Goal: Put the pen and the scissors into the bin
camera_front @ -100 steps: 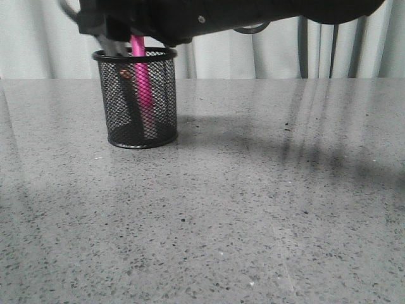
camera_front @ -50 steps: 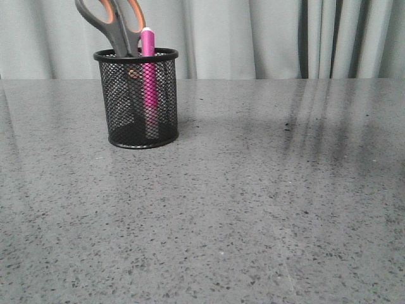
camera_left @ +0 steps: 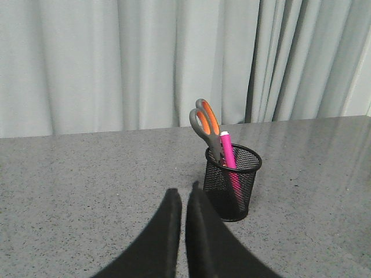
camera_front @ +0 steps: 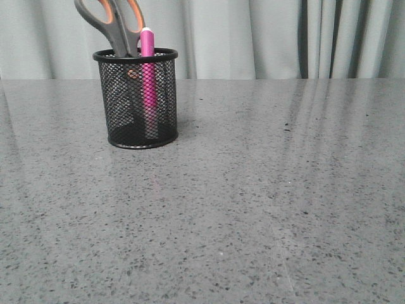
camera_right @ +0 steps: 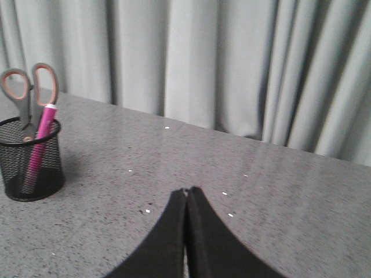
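The black mesh bin (camera_front: 138, 101) stands on the grey table at the far left of the front view. The pink pen (camera_front: 148, 76) stands upright inside it, its pale tip above the rim. The scissors (camera_front: 114, 25) stand in it blades down, grey-and-orange handles sticking out above the rim. The bin also shows in the left wrist view (camera_left: 233, 182) and the right wrist view (camera_right: 32, 159). My left gripper (camera_left: 182, 193) is shut and empty, held back from the bin. My right gripper (camera_right: 186, 191) is shut and empty, far to the side of the bin. Neither arm shows in the front view.
The speckled grey table (camera_front: 253, 202) runs back to a pale pleated curtain (camera_front: 266, 38) behind its far edge. Small white flecks (camera_right: 167, 127) lie on the table in the right wrist view.
A second ago a dark arm hung over the bin's top. It has withdrawn out of the front view, leaving scissors and pen standing in the bin. Little has changed in the last half second.
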Motion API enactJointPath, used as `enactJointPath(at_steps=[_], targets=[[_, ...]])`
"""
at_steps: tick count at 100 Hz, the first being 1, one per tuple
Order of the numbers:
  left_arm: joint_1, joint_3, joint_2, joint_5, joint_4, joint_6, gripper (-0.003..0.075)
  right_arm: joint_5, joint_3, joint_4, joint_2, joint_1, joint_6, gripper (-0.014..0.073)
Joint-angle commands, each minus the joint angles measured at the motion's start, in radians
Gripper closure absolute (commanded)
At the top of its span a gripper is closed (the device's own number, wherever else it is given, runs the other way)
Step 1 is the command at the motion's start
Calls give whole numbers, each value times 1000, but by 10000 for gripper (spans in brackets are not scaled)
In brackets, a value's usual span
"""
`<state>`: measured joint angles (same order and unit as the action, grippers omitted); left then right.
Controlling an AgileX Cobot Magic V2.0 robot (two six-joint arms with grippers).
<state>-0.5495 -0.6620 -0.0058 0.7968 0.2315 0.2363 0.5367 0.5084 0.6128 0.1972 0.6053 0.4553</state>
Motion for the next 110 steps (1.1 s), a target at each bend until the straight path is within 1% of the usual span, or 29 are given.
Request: enactJointPath(at_steps=[1, 13, 25, 70, 90, 95, 99, 102, 110], targets=[[-4, -18, 1, -70, 7, 11, 739, -12, 15, 24, -72, -1, -14, 670], [-4, -18, 1, -70, 7, 11, 739, -11, 15, 28, -161, -1, -14, 670], [-4, -18, 1, -70, 7, 11, 739, -9, 15, 28, -200, -1, -14, 670], [-4, -18, 1, -72, 7, 11, 739, -9, 14, 28, -203, -1, -14, 670], [11, 70, 0, -111, 10, 9, 739, -9, 14, 28, -203, -1, -14, 670], [27, 108, -5, -164, 26, -21, 739, -9, 14, 28, -203, -1, -14, 670], [42, 155, -16, -243, 26, -37, 739, -9, 14, 28, -203, -1, -14, 670], [53, 194, -24, -313, 26, -51, 739, -9, 14, 28, -203, -1, -14, 670], [89, 332, -30, -567, -19, -84, 739, -7, 14, 28, -203, -1, -14, 670]])
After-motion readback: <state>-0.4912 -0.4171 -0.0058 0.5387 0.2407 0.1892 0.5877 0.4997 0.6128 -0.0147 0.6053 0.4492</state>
